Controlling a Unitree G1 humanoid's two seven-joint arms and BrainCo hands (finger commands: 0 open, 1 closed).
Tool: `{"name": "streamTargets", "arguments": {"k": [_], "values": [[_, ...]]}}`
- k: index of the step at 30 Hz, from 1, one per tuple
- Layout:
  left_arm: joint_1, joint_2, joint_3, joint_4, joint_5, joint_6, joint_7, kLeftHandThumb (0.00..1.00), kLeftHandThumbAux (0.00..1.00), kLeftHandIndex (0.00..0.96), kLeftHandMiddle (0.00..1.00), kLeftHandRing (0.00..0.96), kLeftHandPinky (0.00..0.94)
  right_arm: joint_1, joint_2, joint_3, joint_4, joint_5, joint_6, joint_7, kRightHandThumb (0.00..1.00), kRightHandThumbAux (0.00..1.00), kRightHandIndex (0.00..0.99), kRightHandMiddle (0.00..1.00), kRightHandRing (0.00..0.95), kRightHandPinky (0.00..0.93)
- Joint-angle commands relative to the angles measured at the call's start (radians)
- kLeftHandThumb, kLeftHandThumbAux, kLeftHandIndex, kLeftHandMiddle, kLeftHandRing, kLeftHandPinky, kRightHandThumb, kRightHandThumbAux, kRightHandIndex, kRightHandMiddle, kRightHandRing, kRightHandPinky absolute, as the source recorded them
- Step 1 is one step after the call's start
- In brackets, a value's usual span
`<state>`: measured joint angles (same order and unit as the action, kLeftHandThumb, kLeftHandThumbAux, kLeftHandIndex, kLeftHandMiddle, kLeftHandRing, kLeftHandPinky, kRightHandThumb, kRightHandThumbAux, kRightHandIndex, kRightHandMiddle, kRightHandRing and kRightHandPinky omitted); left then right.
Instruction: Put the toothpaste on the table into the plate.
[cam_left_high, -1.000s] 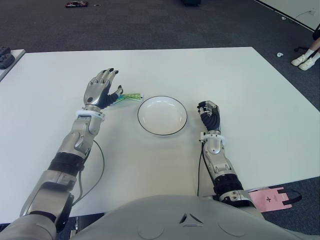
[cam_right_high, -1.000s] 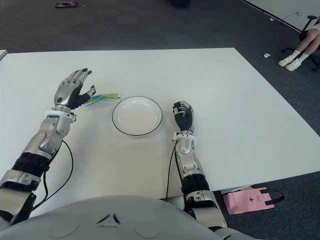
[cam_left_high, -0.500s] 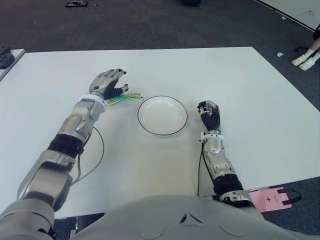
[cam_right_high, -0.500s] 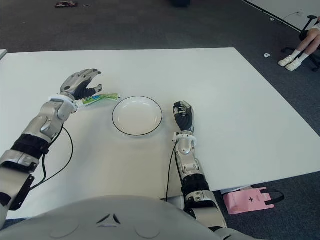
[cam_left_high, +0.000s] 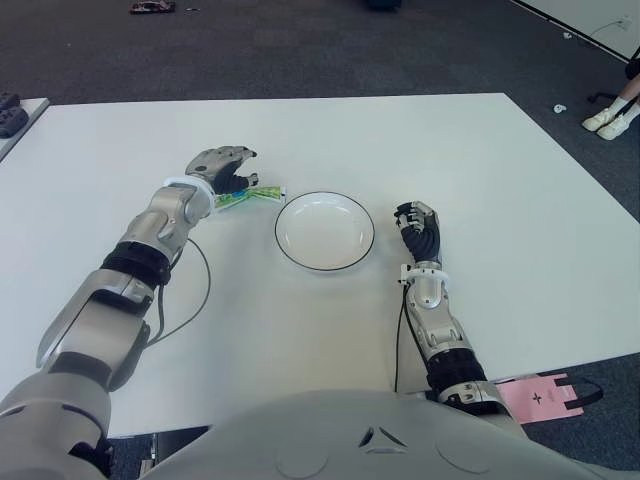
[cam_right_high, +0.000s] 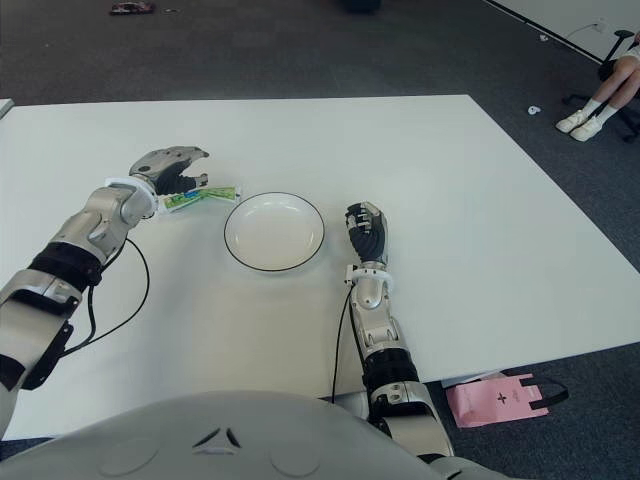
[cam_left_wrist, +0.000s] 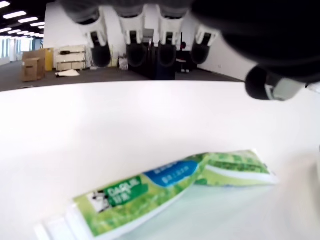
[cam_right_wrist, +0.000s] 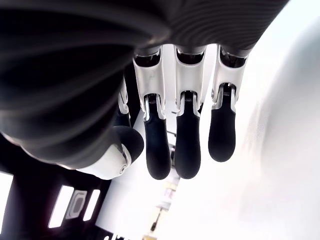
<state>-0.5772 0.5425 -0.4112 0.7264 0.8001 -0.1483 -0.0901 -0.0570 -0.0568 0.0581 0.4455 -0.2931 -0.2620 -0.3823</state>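
I am holding my left hand (cam_left_high: 222, 165) over the toothpaste (cam_left_wrist: 170, 187), fingers (cam_left_wrist: 131, 47) spread above it, gripping nothing. It is lying flat on the table (cam_left_high: 520, 200), beside the plate (cam_left_high: 325, 231). Closing too high risks skidding it across that smooth white surface. My right hand (cam_left_high: 418, 226) is idling beside the plate, loosely curled and empty; dark carpet (cam_left_high: 300, 45) lies past the table.

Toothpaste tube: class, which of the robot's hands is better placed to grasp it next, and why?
Left. The left hand hangs directly over the toothpaste tube, fingers open, tube lying free on the table. The right hand shows beside the plate, on its right.
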Motion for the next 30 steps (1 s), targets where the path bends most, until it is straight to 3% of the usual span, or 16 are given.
{"name": "streamTargets", "arguments": {"k": [1,6,30], "values": [[-0.027,0.004,-0.019,0.041,-0.023,-0.027,-0.049,0.611,0.244,0.0,0.014,0.039,0.148,0.091,0.012,0.003,0.087,0.009,0.056,0.013,0.706,0.732,0.421,0.496,0.505,0.527],[-0.039,0.004,-0.021,0.063,-0.039,-0.043,-0.08,0.622,0.252,0.0,0.018,0.049,0.146,0.093,0.01,0.005,0.087,0.005,0.049,0.01,0.706,0.732,0.421,0.494,0.503,0.525],[-0.16,0.013,-0.183,0.21,0.011,-0.133,-0.299,0.659,0.315,0.0,0.0,0.028,0.149,0.104,0.018,0.004,0.065,0.007,0.057,0.003,0.708,0.732,0.422,0.503,0.516,0.523]]}}
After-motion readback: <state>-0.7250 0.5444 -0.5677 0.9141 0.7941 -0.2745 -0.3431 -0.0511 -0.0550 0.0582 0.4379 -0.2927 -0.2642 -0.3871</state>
